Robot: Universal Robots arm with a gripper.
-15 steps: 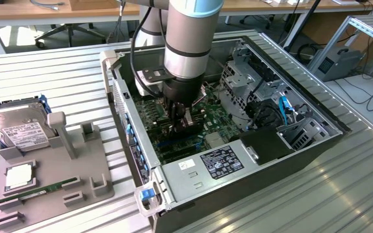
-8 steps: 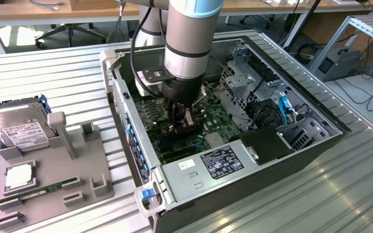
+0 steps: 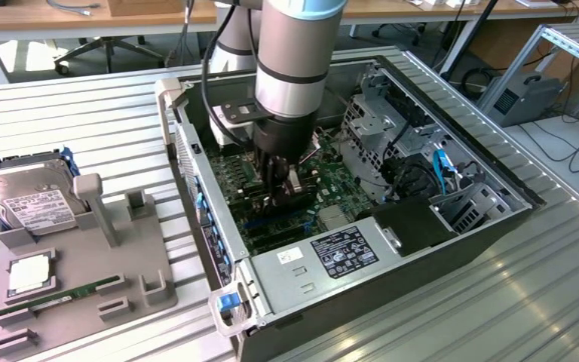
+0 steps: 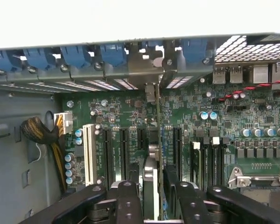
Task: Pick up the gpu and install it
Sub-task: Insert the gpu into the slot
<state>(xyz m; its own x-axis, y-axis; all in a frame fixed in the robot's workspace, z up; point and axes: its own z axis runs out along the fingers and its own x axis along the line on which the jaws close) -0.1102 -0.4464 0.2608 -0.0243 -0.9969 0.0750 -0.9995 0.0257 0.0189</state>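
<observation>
The gpu [image 4: 154, 144] stands on edge in a motherboard slot [image 4: 157, 116]. Its silver bracket [image 4: 151, 92] sits against the rear slot openings of the case. My gripper [image 4: 151, 177] straddles the card's near end. One black finger [image 4: 130, 191] is on one side and the other on the opposite side, with a narrow gap to the card each way, so the gripper is open. In the exterior view the gripper [image 3: 281, 194] reaches down into the open computer case [image 3: 491, 219] over the green motherboard [image 3: 325, 177], with the gpu [image 3: 292, 188] between its fingers.
A grey parts fixture [image 3: 118, 302] lies at the exterior view's left. It holds a silver hard drive [image 3: 30, 200], a processor [image 3: 30, 275] and a green RAM stick [image 3: 63, 296]. Inside the case are the power supply [image 3: 342, 253], the drive cage [image 3: 375, 124] and cables [image 4: 42, 133].
</observation>
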